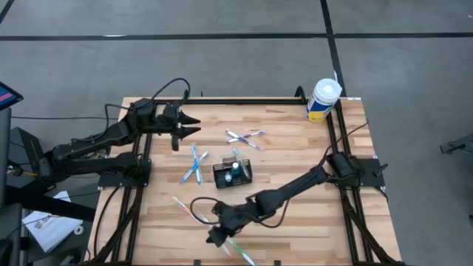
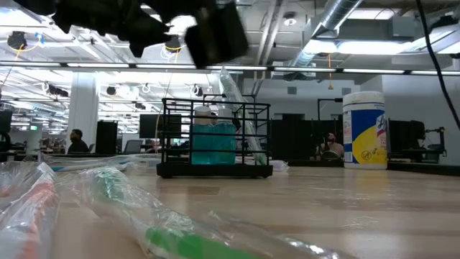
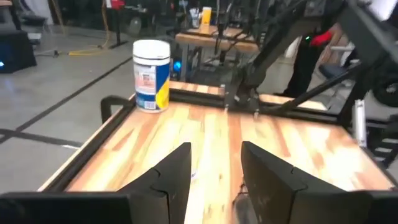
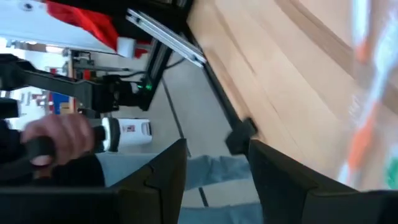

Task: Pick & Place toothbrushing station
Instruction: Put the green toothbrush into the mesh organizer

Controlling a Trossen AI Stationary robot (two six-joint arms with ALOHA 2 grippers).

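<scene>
Right gripper [image 1: 216, 235] sits low at the table's front edge beside wrapped toothbrushes [image 1: 240, 250], fingers [image 4: 166, 177] apart with nothing between them. Left gripper [image 1: 194, 125] hovers over the back left of the table [image 1: 295, 148], fingers [image 3: 177, 171] parted, empty. Black mesh toothbrushing station [image 1: 233, 174] stands mid-table, teal item inside, clear of both grippers. Wipes tub [image 1: 323, 100] at back right corner.

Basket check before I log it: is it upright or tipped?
Upright. The basket sits flat on the table, its wire posts vertical, with a teal item standing inside.
</scene>
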